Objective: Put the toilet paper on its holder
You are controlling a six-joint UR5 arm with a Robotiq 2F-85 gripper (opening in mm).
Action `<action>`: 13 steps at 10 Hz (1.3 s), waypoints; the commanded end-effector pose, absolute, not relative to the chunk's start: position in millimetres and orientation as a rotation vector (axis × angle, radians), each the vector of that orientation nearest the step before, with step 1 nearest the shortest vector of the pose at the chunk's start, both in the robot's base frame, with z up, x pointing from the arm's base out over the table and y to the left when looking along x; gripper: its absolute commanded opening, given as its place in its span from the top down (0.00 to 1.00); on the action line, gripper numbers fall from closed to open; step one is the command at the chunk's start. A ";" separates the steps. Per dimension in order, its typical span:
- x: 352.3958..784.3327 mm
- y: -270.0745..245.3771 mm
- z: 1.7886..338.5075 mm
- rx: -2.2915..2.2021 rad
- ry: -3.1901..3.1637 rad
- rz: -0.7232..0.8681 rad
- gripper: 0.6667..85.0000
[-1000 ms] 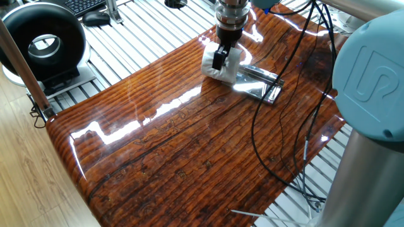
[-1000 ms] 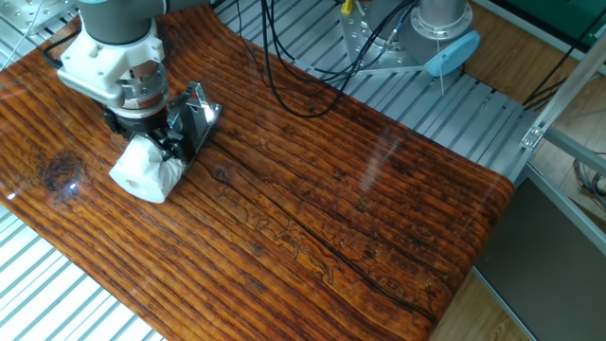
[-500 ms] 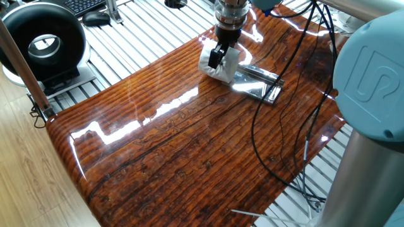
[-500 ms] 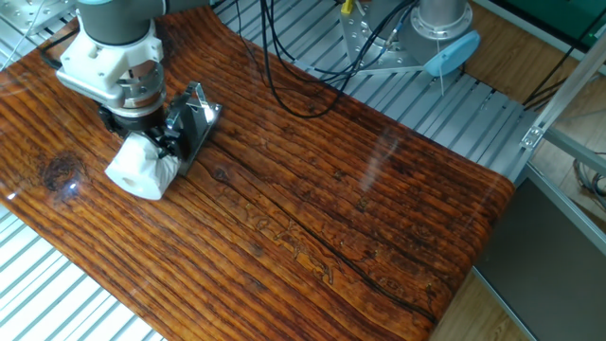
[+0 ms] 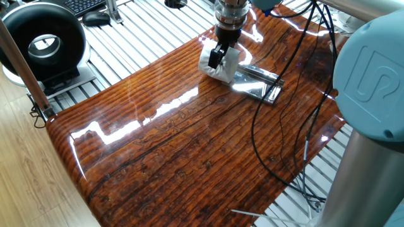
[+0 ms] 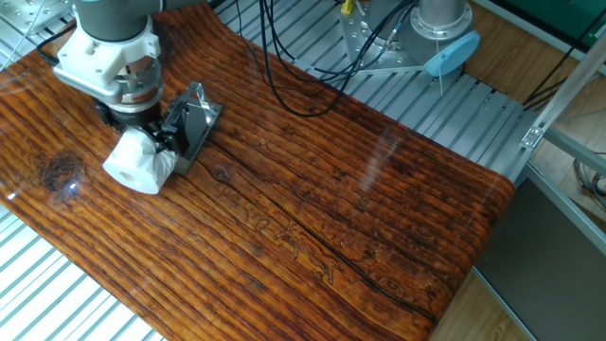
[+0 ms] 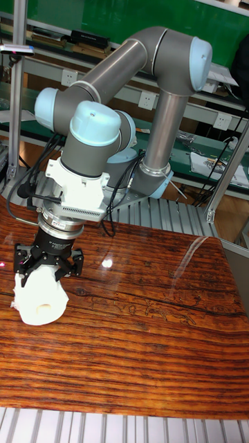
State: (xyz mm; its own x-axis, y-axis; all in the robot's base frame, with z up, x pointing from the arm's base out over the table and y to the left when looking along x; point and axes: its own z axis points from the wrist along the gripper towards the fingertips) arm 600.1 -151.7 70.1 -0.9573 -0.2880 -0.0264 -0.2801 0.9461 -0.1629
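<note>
The white toilet paper point(image 5: 223, 68) is squeezed between my gripper's point(image 5: 218, 58) black fingers, low at the table's far end. The other fixed view shows the toilet paper point(image 6: 133, 163) with its core end facing outward, under the gripper point(image 6: 144, 144). The shiny silver holder point(image 5: 259, 82) lies flat on the wood just beside the roll, and in the other fixed view the holder point(image 6: 195, 117) touches or nearly touches the roll's side. In the tall view the toilet paper point(image 7: 40, 296) hangs in the gripper point(image 7: 45, 275), and the holder is hidden there.
The glossy striped wooden table point(image 5: 189, 145) stretches toward the near edge. Black cables point(image 5: 255, 135) trail across it from the arm. A black round device point(image 5: 43, 44) stands off the table at the left. Slatted metal rails point(image 6: 57, 284) surround the table.
The gripper has carried the toilet paper a little away from the holder, leftward in the other fixed view. The holder has stayed in place.
</note>
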 end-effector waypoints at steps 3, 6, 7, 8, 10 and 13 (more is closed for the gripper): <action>599.9 -150.9 71.4 -0.427 3.054 -0.239 1.00; 602.1 -148.5 72.5 -0.423 3.048 -0.244 1.00; 602.7 -149.5 72.8 -0.427 3.046 -0.247 1.00; 603.8 -149.9 72.6 -0.434 3.043 -0.250 1.00; 605.9 -149.5 72.7 -0.444 3.036 -0.251 1.00; 609.8 -145.3 70.9 -0.419 3.030 -0.223 1.00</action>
State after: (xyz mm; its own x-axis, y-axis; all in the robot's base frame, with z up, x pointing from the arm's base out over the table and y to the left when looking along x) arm 606.5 -150.0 71.4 -0.9558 -0.2916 -0.0366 -0.2813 0.9438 -0.1737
